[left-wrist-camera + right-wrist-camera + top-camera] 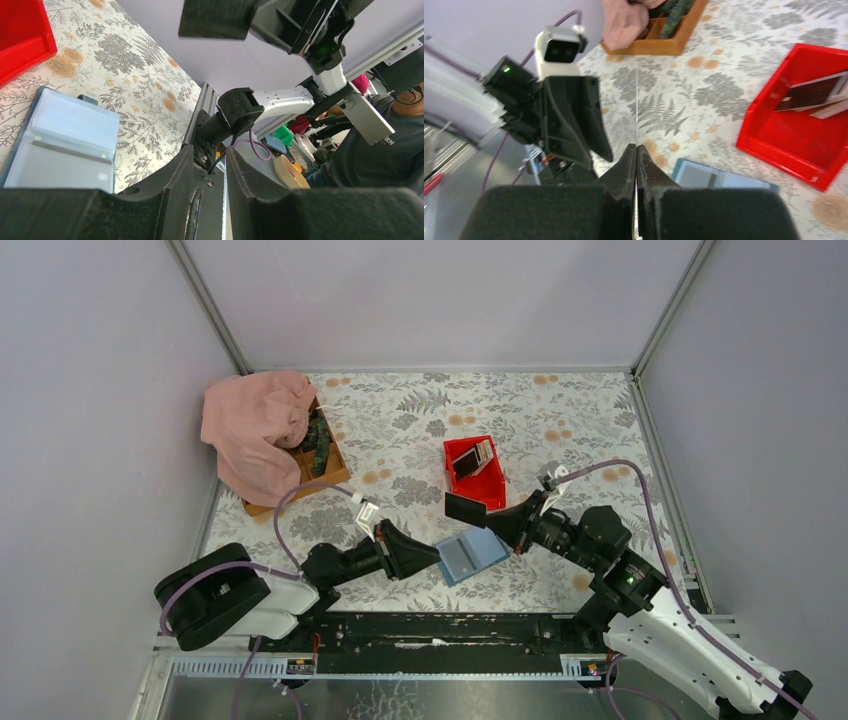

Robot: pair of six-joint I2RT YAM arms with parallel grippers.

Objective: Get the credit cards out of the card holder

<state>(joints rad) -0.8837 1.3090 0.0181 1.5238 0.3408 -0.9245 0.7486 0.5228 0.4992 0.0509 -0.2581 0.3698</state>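
Blue card holder (472, 555) open flat on floral table (580, 430), between left gripper (436, 554) and right gripper (497, 523). Left fingers parted, nothing between them. Right fingers closed on dark credit card (465, 510) — lifted clear of holder. More credit cards (474, 459) in red bin (492, 490).

The setting was a robotics lab cell: plain grey wall panels (90, 420) in aluminium framing (205, 300) enclosed a floral-covered table (560, 400); a person (385, 150) sat outside.

The floral surface (420, 420) carries a blue card holder (472, 554) just beside the left gripper (435, 556), with a red bin (490, 490) and a wooden tray (335, 472) beyond it.
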